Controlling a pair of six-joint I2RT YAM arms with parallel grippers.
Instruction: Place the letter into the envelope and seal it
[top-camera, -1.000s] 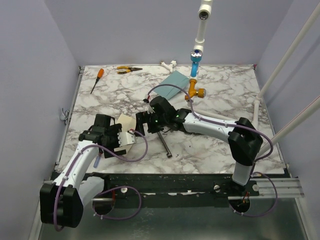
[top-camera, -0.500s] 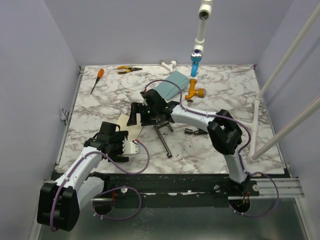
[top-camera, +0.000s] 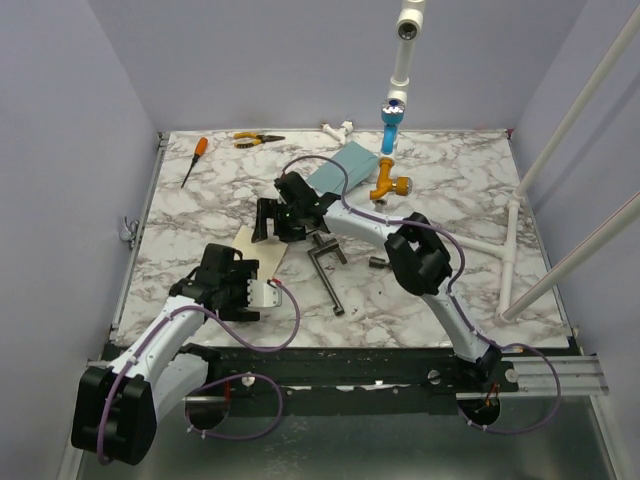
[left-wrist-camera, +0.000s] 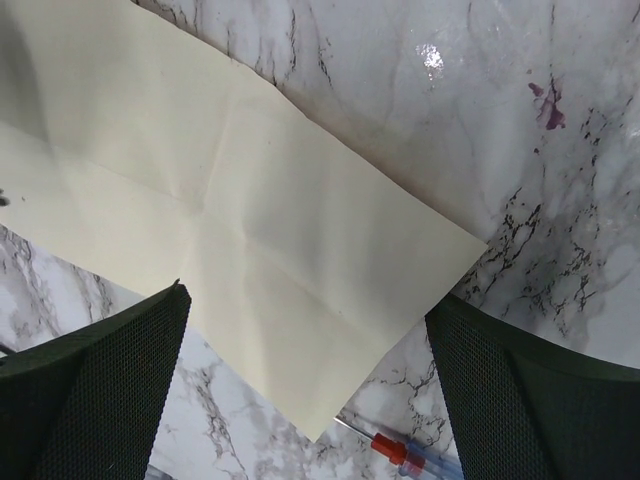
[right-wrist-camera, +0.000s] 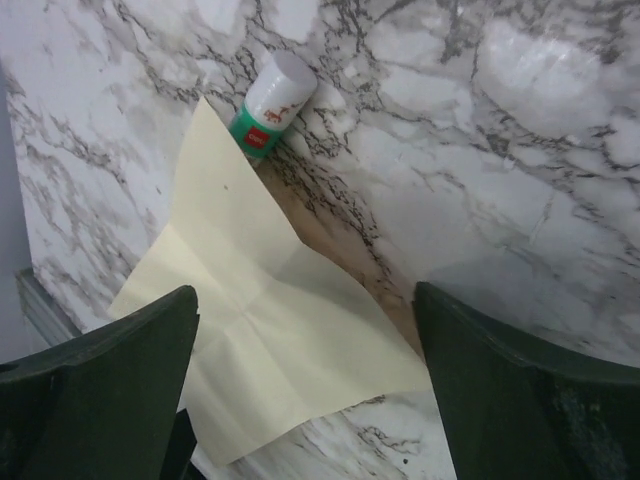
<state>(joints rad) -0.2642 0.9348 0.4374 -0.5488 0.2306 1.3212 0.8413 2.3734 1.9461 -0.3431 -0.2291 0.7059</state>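
Note:
The letter (top-camera: 260, 250) is a tan creased sheet lying unfolded on the marble table (top-camera: 440, 200), between the two grippers. My left gripper (top-camera: 243, 272) is open at its near-left edge; in the left wrist view the letter (left-wrist-camera: 250, 210) lies between and beyond the open gripper (left-wrist-camera: 305, 305), untouched. My right gripper (top-camera: 266, 226) is open above the letter's far edge; in the right wrist view the letter (right-wrist-camera: 270, 340) lies under the open gripper (right-wrist-camera: 305, 295). The teal envelope (top-camera: 340, 168) lies flat further back, partly behind the right arm.
A green-and-white glue stick (right-wrist-camera: 272, 105) lies by the letter's far corner. A red-and-clear pen (left-wrist-camera: 405, 452) lies near its front corner. A metal L-key (top-camera: 325, 270), a screwdriver (top-camera: 195, 158), pliers (top-camera: 255, 139) and an orange-valved pipe (top-camera: 390, 165) are on the table.
My right gripper has swung left and further back over the letter's far edge. My left gripper has barely moved.

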